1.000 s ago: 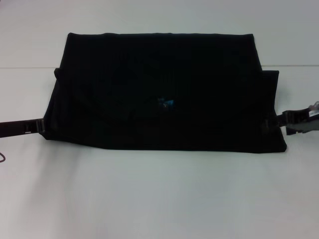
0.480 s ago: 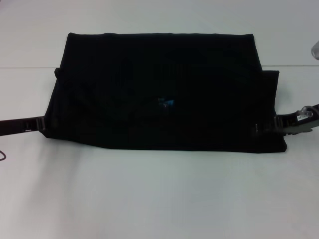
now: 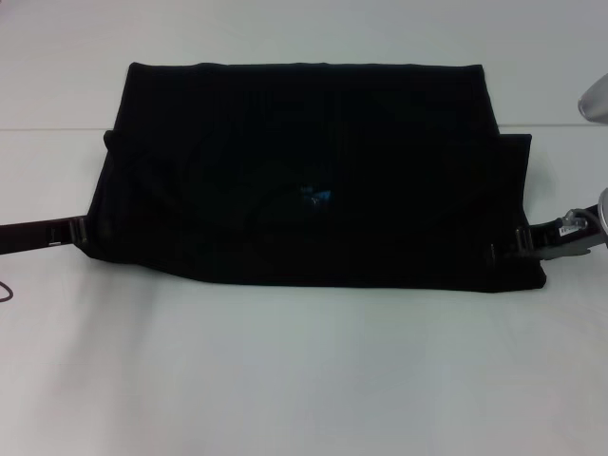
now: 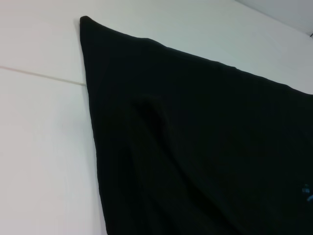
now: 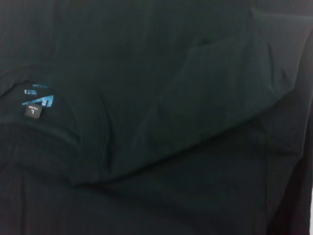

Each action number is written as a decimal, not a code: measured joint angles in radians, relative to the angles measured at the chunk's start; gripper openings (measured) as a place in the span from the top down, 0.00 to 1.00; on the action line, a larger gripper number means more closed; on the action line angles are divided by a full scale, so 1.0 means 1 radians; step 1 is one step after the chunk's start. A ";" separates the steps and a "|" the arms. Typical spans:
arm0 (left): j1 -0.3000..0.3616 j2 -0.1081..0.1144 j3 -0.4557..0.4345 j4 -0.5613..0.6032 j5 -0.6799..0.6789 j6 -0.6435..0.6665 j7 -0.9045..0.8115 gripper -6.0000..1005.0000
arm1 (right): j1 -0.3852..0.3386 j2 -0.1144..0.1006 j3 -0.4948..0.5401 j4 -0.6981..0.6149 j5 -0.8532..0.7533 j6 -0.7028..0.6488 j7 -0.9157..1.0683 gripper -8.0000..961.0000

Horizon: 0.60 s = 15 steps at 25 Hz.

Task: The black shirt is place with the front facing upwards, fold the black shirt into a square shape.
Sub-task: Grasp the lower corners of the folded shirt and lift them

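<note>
The black shirt (image 3: 304, 171) lies folded into a wide band on the white table (image 3: 304, 380); its blue neck label (image 5: 38, 102) carries a black tab reading "L". The left gripper (image 3: 81, 231) and right gripper (image 3: 521, 240) sit at the shirt's left and right edges; the left grips the cloth, the right is open and closing

two robot arms reach inward, low and level. the left hand (image 3: 84, 231) sits at the left side; the right hand (image 3: 521, 241) at the right. the left hand grips the cloth; the right is still open, starting to close.
</note>
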 joint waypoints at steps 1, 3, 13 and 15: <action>0.000 0.000 0.000 0.000 -0.001 0.000 0.001 0.96 | 0.000 0.000 -0.002 0.001 0.000 0.001 0.000 0.29; 0.000 0.000 -0.001 0.000 -0.006 0.000 0.003 0.96 | 0.000 -0.001 -0.007 0.001 -0.001 0.005 0.003 0.38; 0.007 0.001 -0.023 0.003 -0.022 0.009 0.012 0.96 | -0.005 -0.003 -0.011 0.002 -0.001 0.001 0.009 0.74; 0.007 0.002 -0.023 0.003 -0.022 0.012 0.012 0.96 | -0.006 -0.004 -0.011 0.002 -0.001 0.000 0.009 0.79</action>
